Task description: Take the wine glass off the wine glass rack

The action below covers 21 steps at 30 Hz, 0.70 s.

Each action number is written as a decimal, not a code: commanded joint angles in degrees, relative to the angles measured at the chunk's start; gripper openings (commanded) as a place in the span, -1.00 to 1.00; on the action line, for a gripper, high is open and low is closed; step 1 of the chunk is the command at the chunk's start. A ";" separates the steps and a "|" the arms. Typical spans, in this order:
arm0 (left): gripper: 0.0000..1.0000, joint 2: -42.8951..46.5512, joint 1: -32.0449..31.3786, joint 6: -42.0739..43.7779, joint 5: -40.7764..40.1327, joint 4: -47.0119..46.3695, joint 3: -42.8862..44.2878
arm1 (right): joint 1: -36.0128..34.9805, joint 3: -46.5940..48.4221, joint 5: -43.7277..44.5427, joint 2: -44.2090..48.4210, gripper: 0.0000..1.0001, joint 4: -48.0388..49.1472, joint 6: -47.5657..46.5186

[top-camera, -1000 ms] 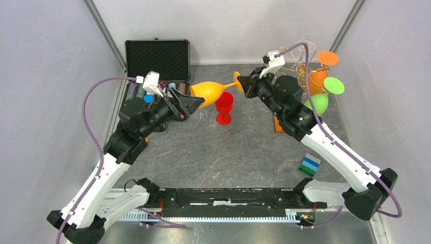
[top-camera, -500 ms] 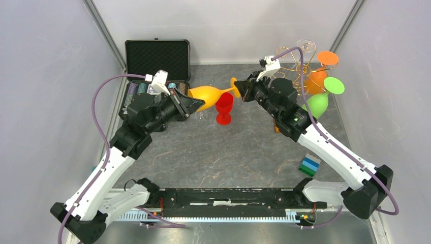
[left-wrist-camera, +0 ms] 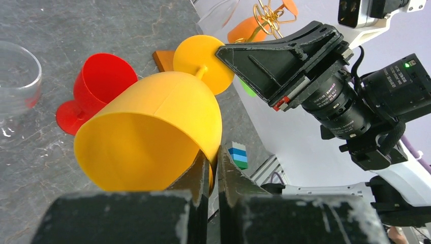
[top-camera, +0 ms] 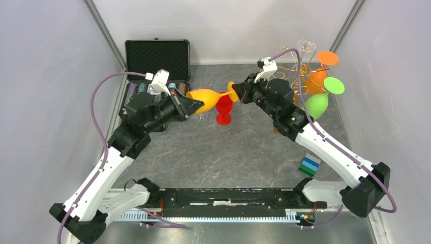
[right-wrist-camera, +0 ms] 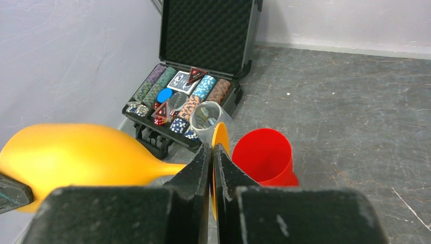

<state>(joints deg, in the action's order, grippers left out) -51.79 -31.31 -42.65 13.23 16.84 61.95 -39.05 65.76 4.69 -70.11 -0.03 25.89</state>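
A yellow wine glass [top-camera: 206, 97] hangs level in the air between my two arms, off the rack. My left gripper [top-camera: 192, 105] is shut on the rim of its bowl [left-wrist-camera: 152, 132], one finger inside and one outside. My right gripper [top-camera: 237, 91] pinches the glass's round foot [right-wrist-camera: 220, 140] edge-on between its fingers. The wine glass rack [top-camera: 297, 68], a gold wire tree, stands at the back right behind my right arm. An orange glass [top-camera: 317, 79], a green glass [top-camera: 317, 104] and a clear one [top-camera: 306, 46] hang on it.
A red wine glass [top-camera: 224, 108] stands upright just below the yellow glass's stem. A clear glass [left-wrist-camera: 15, 76] sits beside it. The open black chip case [top-camera: 157, 58] lies at the back left. A blue-green brick stack [top-camera: 309, 165] rests at the right front.
My left gripper has closed on the yellow bowl's rim. My right arm has shifted left and slightly down with the foot, so the glass sits nearer the red glass.
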 commanded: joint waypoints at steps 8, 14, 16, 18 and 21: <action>-0.96 -0.05 0.37 11.56 1.08 9.53 5.96 | -0.24 -0.36 -10.01 0.79 -0.06 4.00 2.10; -0.95 -0.27 0.36 21.47 1.55 23.79 10.20 | -0.07 -2.22 -9.17 5.53 0.23 3.62 -0.44; -0.96 -0.62 0.37 24.58 0.70 28.84 11.47 | 0.02 -2.36 -8.12 7.22 0.25 2.41 -1.94; -0.96 -1.23 0.35 26.81 0.56 33.07 12.81 | 0.03 -2.50 -7.06 8.62 0.32 1.03 -3.81; -0.96 -2.47 0.35 28.53 -1.00 37.65 14.12 | -0.03 -3.65 -5.10 10.88 0.37 0.17 -7.45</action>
<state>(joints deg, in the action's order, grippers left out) -52.88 -31.20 -21.63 13.61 45.43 72.82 -39.09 63.09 -3.03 -62.72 0.36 23.86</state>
